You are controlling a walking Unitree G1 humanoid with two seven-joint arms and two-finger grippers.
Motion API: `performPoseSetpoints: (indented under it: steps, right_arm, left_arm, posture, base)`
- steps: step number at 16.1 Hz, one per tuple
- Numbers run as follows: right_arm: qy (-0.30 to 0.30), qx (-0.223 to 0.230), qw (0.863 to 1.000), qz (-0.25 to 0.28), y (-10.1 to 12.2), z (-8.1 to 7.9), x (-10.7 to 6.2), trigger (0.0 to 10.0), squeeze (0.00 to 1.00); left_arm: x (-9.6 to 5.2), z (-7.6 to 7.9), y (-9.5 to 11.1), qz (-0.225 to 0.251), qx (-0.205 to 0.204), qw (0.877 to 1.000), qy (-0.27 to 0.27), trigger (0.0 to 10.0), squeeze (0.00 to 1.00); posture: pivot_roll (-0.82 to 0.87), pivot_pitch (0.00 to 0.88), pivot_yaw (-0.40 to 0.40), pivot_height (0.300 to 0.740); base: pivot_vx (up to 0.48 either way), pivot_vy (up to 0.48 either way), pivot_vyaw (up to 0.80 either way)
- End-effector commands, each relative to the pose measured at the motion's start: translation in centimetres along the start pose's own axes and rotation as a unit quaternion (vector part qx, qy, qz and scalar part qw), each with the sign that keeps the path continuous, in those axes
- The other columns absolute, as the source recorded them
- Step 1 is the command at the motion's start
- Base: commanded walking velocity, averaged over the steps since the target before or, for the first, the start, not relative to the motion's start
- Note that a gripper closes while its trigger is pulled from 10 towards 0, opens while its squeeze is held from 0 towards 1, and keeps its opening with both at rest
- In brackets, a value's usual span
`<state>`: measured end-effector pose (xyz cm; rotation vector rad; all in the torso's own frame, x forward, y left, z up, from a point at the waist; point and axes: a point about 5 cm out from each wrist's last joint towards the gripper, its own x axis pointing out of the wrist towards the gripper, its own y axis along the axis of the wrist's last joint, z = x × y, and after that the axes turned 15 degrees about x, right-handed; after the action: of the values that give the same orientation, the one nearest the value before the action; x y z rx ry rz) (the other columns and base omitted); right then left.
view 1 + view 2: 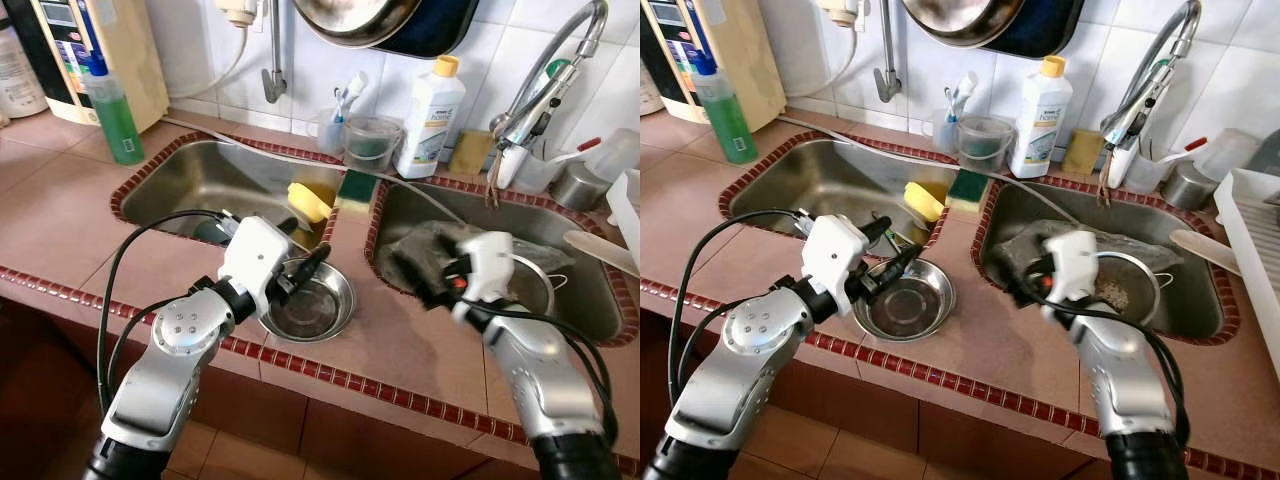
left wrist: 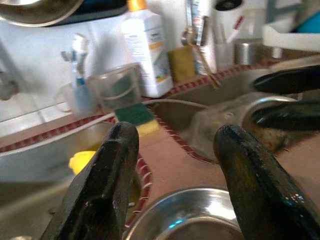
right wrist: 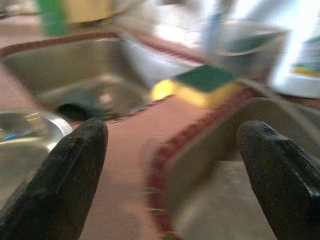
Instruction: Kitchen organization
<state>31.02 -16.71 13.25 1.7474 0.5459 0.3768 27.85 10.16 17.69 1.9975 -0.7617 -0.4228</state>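
The left end effector (image 1: 300, 268) is hovering with fingers spread wide over the steel bowl (image 1: 312, 301), which is sitting on the table between the two sinks. The right end effector (image 1: 1025, 280), also wide, is hanging at the right sink (image 1: 1200, 325) rim. Judging by this, grasping the bowl's rim is coming next, needing a lower, closing approach.

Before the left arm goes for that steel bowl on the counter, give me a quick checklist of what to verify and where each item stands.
1. Left gripper jaws open: ok, wrist view shows a wide gap.
2. Left gripper at the steel bowl: ok, it sits over the near rim.
3. Bowl empty: ok, nothing visible inside.
4. Bowl fully on the counter: ok, between the two sinks, near the front edge.
5. Right gripper out of the way: ok, open, over the right sink.
6. Bowl dry: cannot tell.
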Motion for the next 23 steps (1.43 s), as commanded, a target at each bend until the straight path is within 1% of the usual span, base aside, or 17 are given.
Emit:
performPoseSetpoints:
  steps: [1, 2, 3, 4, 5, 6, 8, 9, 10, 11, 12, 14, 16, 20, 21, 22, 23]
  right_arm:
    - [0.037, -0.003, 0.999, -0.017, 0.2, -0.4, 0.3, 10.0, 0.00]
    - [0.050, -0.003, 0.998, -0.025, 0.1, -0.7, 0.4, 10.0, 0.00]
    - [0.078, -0.003, 0.996, -0.036, 0.0, -1.2, 0.7, 10.0, 0.00]
    - [0.088, 0.001, 0.995, -0.043, 0.0, -1.3, 0.9, 10.0, 0.00]
    - [0.093, 0.005, 0.995, -0.043, 0.0, -1.5, 1.1, 10.0, 0.00]
    - [0.113, 0.015, 0.993, -0.045, 0.2, -1.8, 1.7, 10.0, 0.00]
    - [0.129, 0.025, 0.990, -0.045, 0.4, -2.1, 2.4, 10.0, 0.00]
    - [0.136, 0.039, 0.989, -0.043, 0.6, -2.2, 3.0, 10.0, 0.00]
    - [0.140, 0.044, 0.988, -0.045, 0.7, -2.3, 3.4, 10.0, 0.00]
    - [0.144, 0.051, 0.987, -0.048, 0.6, -2.3, 3.8, 10.0, 0.00]
    - [0.150, 0.055, 0.986, -0.051, 0.6, -2.3, 4.1, 10.0, 0.00]
    - [0.157, 0.068, 0.983, -0.058, 0.4, -2.3, 4.7, 10.0, 0.00]
    - [0.160, 0.085, 0.982, -0.060, 0.5, -2.2, 5.2, 10.0, 0.00]
    - [0.180, 0.099, 0.975, -0.090, -0.1, -2.0, 5.5, 10.0, 0.00]
    - [0.184, 0.106, 0.972, -0.105, -0.3, -1.8, 5.5, 10.0, 0.00]
    - [0.190, 0.095, 0.970, -0.117, -0.6, -1.8, 5.4, 10.0, 0.00]
    - [0.196, 0.098, 0.967, -0.128, -0.9, -1.8, 5.2, 10.0, 0.00]
  left_arm:
    - [-0.1, 0.9, 0.4, 0.001, 0.004, 1.000, -0.028, 10.0, 0.00]
    - [-0.1, 1.1, 0.5, 0.005, 0.006, 0.999, -0.034, 10.0, 0.00]
    - [-0.3, 1.5, 0.8, 0.008, -0.001, 0.999, -0.048, 10.0, 0.00]
    - [-0.4, 1.8, 0.9, 0.008, -0.005, 0.998, -0.056, 10.0, 0.00]
    - [-0.5, 1.9, 1.0, 0.011, -0.003, 0.998, -0.058, 10.0, 0.00]
    - [-0.6, 2.1, 1.3, 0.014, -0.006, 0.998, -0.064, 10.0, 0.00]
    - [-0.8, 2.2, 1.4, 0.016, -0.013, 0.997, -0.074, 10.0, 0.00]
    - [-1.1, 1.7, 1.7, 0.031, -0.028, 0.996, -0.084, 10.0, 0.00]
    - [-1.2, 0.9, 1.6, 0.031, -0.038, 0.996, -0.072, 10.0, 0.00]
    - [-1.3, -0.2, 1.2, 0.019, -0.041, 0.997, -0.058, 10.0, 0.00]
    - [-1.5, -0.7, 1.0, 0.016, -0.032, 0.998, -0.054, 10.0, 0.00]
    - [-1.7, -1.6, 0.9, 0.010, -0.028, 0.998, -0.049, 10.0, 0.00]
    - [-1.9, -2.0, 1.0, 0.009, -0.027, 0.998, -0.052, 10.0, 0.00]
    - [-2.2, -1.7, 1.2, 0.007, -0.027, 0.997, -0.067, 10.0, 0.00]
    - [-2.3, -1.4, 1.3, 0.009, -0.030, 0.997, -0.069, 10.0, 0.00]
    - [-2.3, -1.1, 1.3, 0.008, -0.037, 0.997, -0.071, 10.0, 0.00]
    - [-2.4, -0.4, 1.2, 0.005, -0.038, 0.996, -0.075, 10.0, 0.00]
  posture:
    - [0.00, 0.057, -0.071, 0.740]
    - [0.00, 0.061, -0.074, 0.740]
    - [0.00, 0.062, -0.076, 0.740]
    - [0.00, 0.064, -0.078, 0.740]
    - [0.01, 0.066, -0.082, 0.740]
    - [0.01, 0.066, -0.084, 0.740]
    - [0.01, 0.067, -0.089, 0.740]
    - [0.01, 0.066, -0.094, 0.740]
    - [0.02, 0.067, -0.096, 0.740]
    - [0.02, 0.068, -0.102, 0.740]
    - [0.02, 0.072, -0.105, 0.740]
    - [0.02, 0.084, -0.111, 0.740]
    - [0.02, 0.101, -0.117, 0.740]
    - [0.03, 0.135, -0.132, 0.740]
    - [0.03, 0.143, -0.138, 0.740]
    - [0.04, 0.153, -0.146, 0.740]
    - [0.04, 0.158, -0.150, 0.740]
  base:
    - [0.000, 0.000, 0.00]
    - [0.000, 0.000, 0.00]
    - [0.000, 0.000, 0.00]
    - [0.000, 0.000, 0.00]
    - [0.000, 0.000, 0.00]
    - [0.000, 0.000, 0.00]
    - [0.000, 0.000, 0.00]
    - [0.000, 0.000, 0.00]
    - [0.000, 0.000, 0.00]
    - [0.000, 0.000, 0.00]
    - [0.000, 0.000, 0.00]
    - [0.000, 0.000, 0.00]
    - [0.000, 0.000, 0.00]
    - [0.000, 0.000, 0.00]
    - [0.000, 0.000, 0.00]
    - [0.000, 0.000, 0.00]
    - [0.000, 0.000, 0.00]
